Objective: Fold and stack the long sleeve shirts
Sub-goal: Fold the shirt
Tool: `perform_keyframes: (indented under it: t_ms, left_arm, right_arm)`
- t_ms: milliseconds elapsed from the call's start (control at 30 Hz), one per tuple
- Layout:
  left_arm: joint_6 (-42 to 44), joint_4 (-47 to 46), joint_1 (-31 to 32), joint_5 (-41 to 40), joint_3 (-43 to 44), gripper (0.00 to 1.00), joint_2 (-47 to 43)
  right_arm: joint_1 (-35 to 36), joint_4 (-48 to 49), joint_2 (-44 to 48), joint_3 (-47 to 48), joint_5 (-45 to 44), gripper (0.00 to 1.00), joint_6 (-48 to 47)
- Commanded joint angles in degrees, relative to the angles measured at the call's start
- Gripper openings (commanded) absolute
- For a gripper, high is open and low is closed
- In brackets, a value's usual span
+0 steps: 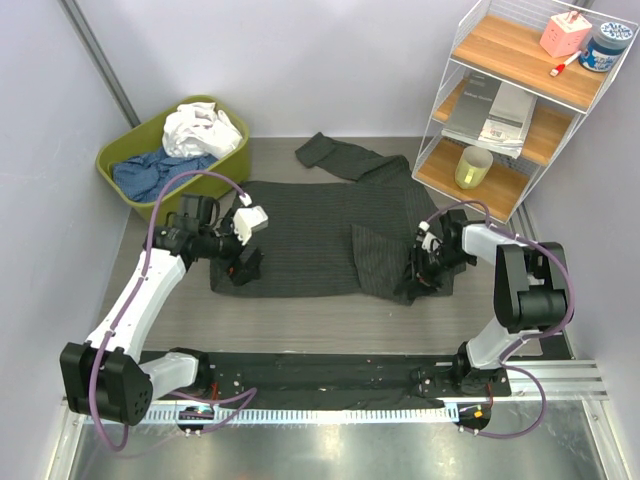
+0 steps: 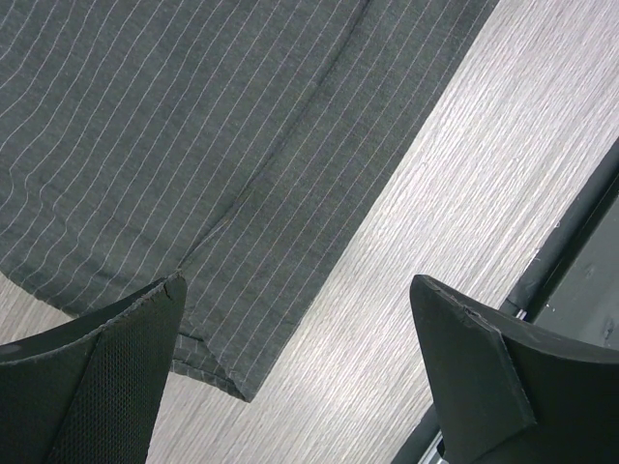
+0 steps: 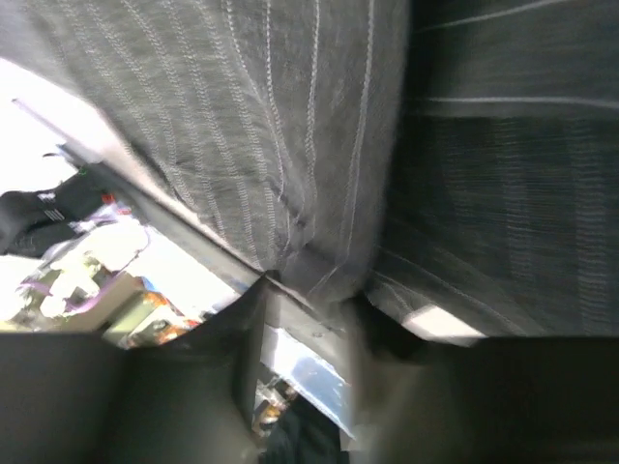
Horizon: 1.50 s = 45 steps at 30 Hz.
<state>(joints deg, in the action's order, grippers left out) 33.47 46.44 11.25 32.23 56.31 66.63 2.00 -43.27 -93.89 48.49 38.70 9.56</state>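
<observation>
A dark pinstriped long sleeve shirt (image 1: pixel 300 240) lies spread flat on the table, one sleeve (image 1: pixel 345 158) trailing toward the back. My left gripper (image 1: pixel 245 268) hovers open over the shirt's near left corner. In the left wrist view that hem corner (image 2: pixel 227 372) lies next to the left finger (image 2: pixel 87 387), with bare tabletop between the fingers of the gripper (image 2: pixel 290 367). My right gripper (image 1: pixel 415 280) is at the shirt's right edge, where a flap (image 1: pixel 385 255) is folded over. In the blurred right wrist view the gripper (image 3: pixel 309 280) pinches raised striped fabric (image 3: pixel 290 145).
A green bin (image 1: pixel 125 150) at the back left holds a white garment (image 1: pixel 205 128) and a blue one (image 1: pixel 150 172). A wire shelf unit (image 1: pixel 510 100) with a cup and small items stands at the back right. The arms' base rail (image 1: pixel 330 370) runs along the near edge.
</observation>
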Motion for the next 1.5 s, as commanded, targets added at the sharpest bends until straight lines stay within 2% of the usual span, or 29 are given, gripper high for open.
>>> perform_keyframes:
  t_ms: [0,33,100,133,300,500,533,600,633,667,733,767,800,867,900,933,1067,1233,1333,1367,1467]
  left_arm:
    - [-0.60,-1.79,0.09,1.61,1.52,0.97,-0.10]
    - [-0.60,-1.70,0.09,1.61,1.69,0.97,0.08]
    - [-0.52,-0.91,0.09,2.22,2.66,0.96,0.60]
    - [-0.25,-0.56,0.09,2.40,3.01,0.96,0.87]
    - [1.07,0.94,0.09,3.02,5.03,0.95,3.15]
    - [0.02,-0.90,0.18,3.10,7.23,0.96,6.66]
    - [-0.68,-1.95,0.18,3.19,7.93,0.96,8.06]
    - [-2.88,-3.36,1.14,3.02,8.81,0.96,9.48]
    - [-3.67,-4.15,1.58,2.76,9.16,0.96,10.35]
    - [-4.72,-6.25,2.72,2.67,10.03,0.96,11.93]
    - [-9.29,-8.89,4.65,0.83,11.44,0.96,13.78]
    - [-11.74,-10.47,6.75,0.12,12.67,0.96,15.36]
    - [-16.12,-13.79,7.73,-0.67,13.55,0.96,16.07]
    - [-22.02,-17.59,11.07,-3.64,14.52,0.97,17.21]
    - [-24.83,-21.61,12.12,-5.32,15.13,0.97,18.09]
    - [-30.43,-22.87,13.96,-8.38,15.49,0.97,18.62]
    - [-40.93,-31.83,18.19,-17.79,15.41,1.00,19.33]
    - [-40.69,-43.94,23.89,-26.24,13.48,1.00,20.11]
    - [-39.10,-48.43,26.71,-31.25,11.89,1.00,20.82]
    - [-39.10,-50.37,27.33,-33.78,11.11,1.00,21.17]
    - [-39.27,-53.63,29.53,-35.30,9.96,1.00,22.14]
  right_arm:
    - [1.25,1.17,2.92,0.20,10.67,0.19,0.81]
    - [1.17,0.30,3.27,0.90,12.09,0.01,0.37]
    - [1.17,-2.16,5.20,2.92,16.21,0.01,-0.07]
    - [1.25,-3.30,5.81,4.32,20.93,0.01,-0.07]
    - [1.16,-8.58,7.58,9.07,30.28,0.01,1.42]
    - [0.99,-5.44,0.56,18.29,30.48,0.01,4.67]
    - [0.99,-3.51,-3.02,20.66,29.95,0.01,8.33]
    - [0.81,5.61,-6.20,22.87,28.81,0.01,13.96]
    - [0.90,9.91,-8.22,24.01,28.19,0.01,21.56]
    - [0.81,18.74,-9.03,24.11,27.58,0.01,25.21]
    - [0.81,29.68,-9.56,21.84,25.82,0.01,34.78]
    - [0.90,40.78,-9.91,20.69,25.29,0.01,44.92]
    - [0.99,46.63,-10.00,19.46,24.33,0.02,49.63]
    - [1.16,57.61,-10.09,16.21,22.31,0.04,60.77]
    - [1.77,59.51,-10.09,15.50,21.43,0.06,62.75]
    - [2.21,59.00,-10.09,16.10,20.20,0.06,62.86]
    - [4.76,62.33,-10.09,16.02,17.65,0.07,67.77]
    - [7.05,62.52,-10.09,17.07,14.05,0.08,73.13]
    - [8.02,59.18,-9.56,18.13,10.27,0.09,75.15]
    - [8.45,55.43,-9.39,18.57,9.21,0.09,75.51]
    - [9.42,49.96,-8.68,19.01,5.26,0.10,76.48]
